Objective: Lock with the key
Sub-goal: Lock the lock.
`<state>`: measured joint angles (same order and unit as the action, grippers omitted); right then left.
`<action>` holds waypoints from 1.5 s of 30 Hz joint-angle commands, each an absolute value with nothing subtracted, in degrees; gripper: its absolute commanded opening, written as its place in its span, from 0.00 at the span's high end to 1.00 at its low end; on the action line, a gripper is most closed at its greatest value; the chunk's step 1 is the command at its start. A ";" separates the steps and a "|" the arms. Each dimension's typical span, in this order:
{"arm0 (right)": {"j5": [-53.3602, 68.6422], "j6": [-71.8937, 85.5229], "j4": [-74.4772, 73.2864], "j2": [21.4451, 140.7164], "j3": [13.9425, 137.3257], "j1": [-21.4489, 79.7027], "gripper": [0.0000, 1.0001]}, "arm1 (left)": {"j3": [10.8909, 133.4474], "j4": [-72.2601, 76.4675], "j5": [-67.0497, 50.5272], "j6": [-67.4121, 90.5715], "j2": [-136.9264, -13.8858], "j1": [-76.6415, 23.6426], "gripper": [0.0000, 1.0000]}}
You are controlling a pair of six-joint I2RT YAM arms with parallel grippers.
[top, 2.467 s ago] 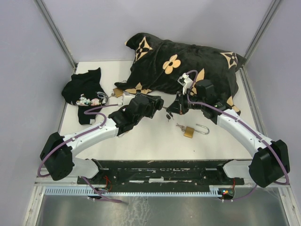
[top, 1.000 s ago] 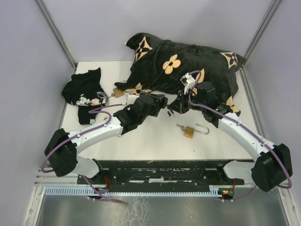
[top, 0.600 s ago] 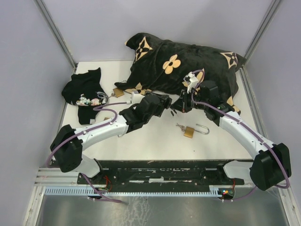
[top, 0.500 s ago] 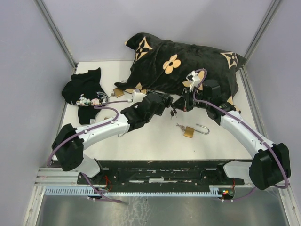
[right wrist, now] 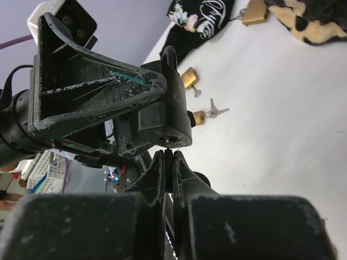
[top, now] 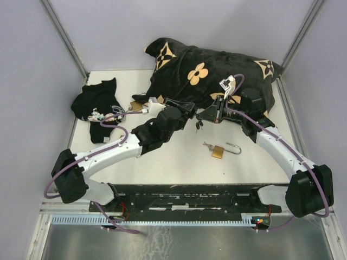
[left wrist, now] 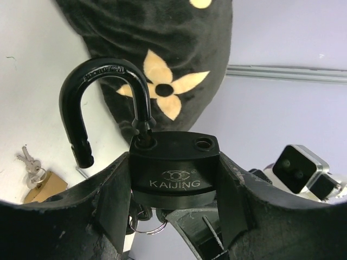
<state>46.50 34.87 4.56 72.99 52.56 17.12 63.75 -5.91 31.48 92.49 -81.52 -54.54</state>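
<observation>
Black padlock: keep the key square to the keyhole and seat it fully before turning; open shackle needs pushing home too; right gripper pinched shut on the key, tip at the keyhole just ahead; left gripper half open, clamping the padlock body.

Between the right gripper's closed fingers, the thin metal key is almost hidden, only its tip showing at the black padlock's underside; from above it is too small to make out.
</observation>
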 commanded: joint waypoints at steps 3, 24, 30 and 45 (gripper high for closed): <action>42.59 41.26 22.39 71.33 53.84 15.48 0.98 | 62.02 -1.90 24.85 86.59 -75.68 -59.85 0.33; 50.89 51.57 33.63 70.72 51.64 12.21 0.98 | 37.55 36.23 17.12 48.02 -54.74 -57.53 0.01; 56.72 61.50 45.08 71.06 52.30 12.13 0.98 | 33.06 50.24 -0.77 46.75 -53.41 -50.34 0.01; 63.38 76.76 57.91 71.35 55.94 14.57 0.98 | 40.40 60.96 -1.34 42.92 -64.92 -49.93 0.17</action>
<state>62.28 73.76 48.69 72.62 52.10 13.47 36.42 55.92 -1.63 45.84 -64.34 -50.22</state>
